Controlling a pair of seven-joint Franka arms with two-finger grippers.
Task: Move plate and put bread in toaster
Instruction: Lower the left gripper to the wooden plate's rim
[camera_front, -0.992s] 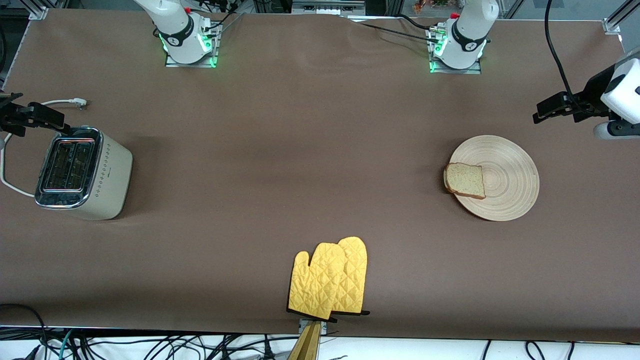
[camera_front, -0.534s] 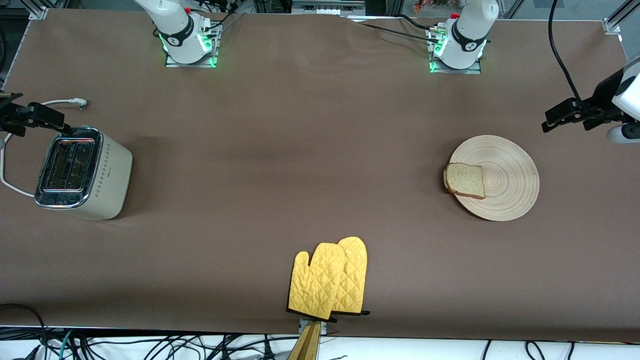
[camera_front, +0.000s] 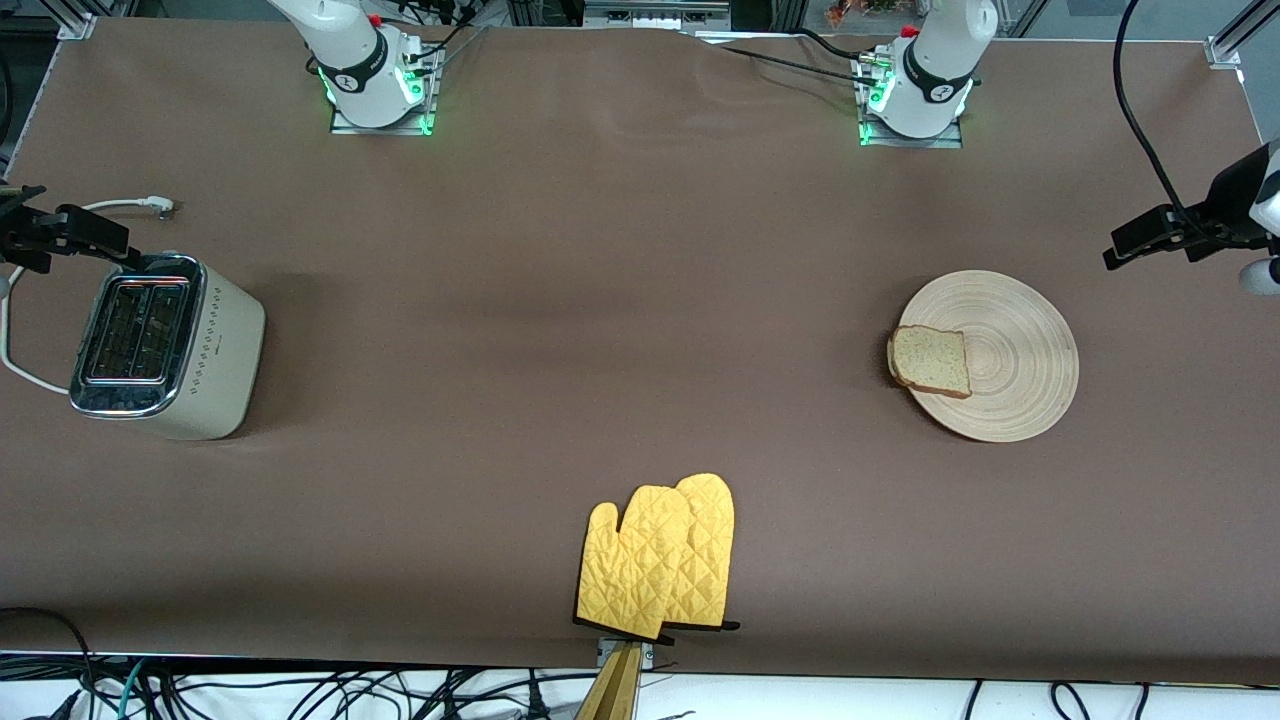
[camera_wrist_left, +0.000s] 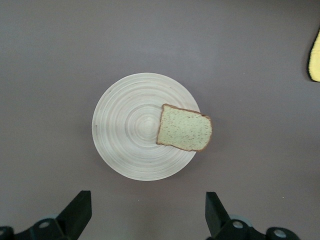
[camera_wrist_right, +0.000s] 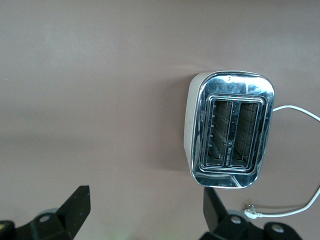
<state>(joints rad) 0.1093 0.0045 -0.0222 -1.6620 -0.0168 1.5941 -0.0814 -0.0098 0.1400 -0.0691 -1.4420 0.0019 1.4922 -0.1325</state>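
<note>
The pale ringed plate (camera_front: 1010, 350) lies toward the left arm's end of the table. The bread (camera_front: 931, 361) rests on its rim, overhanging toward the right arm's end. Both show in the left wrist view: plate (camera_wrist_left: 125, 135), bread (camera_wrist_left: 184, 128). The cream toaster (camera_front: 215, 350) with a chrome top stands at the right arm's end, both slots empty; it also shows in the right wrist view (camera_wrist_right: 231, 82). My left gripper (camera_front: 1125, 243) hangs open and empty over bare table beside the plate (camera_wrist_left: 147, 217). My right gripper (camera_front: 100, 240) (camera_wrist_right: 145, 212) waits open and empty over the table beside the toaster.
A pair of yellow oven mitts (camera_front: 660, 555) lies at the table's edge nearest the front camera, midway along; a corner shows in the left wrist view (camera_wrist_left: 315, 57). The toaster's white cord (camera_front: 20, 370) trails beside it (camera_wrist_right: 295, 112).
My left gripper has drifted toward the left arm's end of the table, away from the plate. The right arm, plate, bread and toaster have not moved.
</note>
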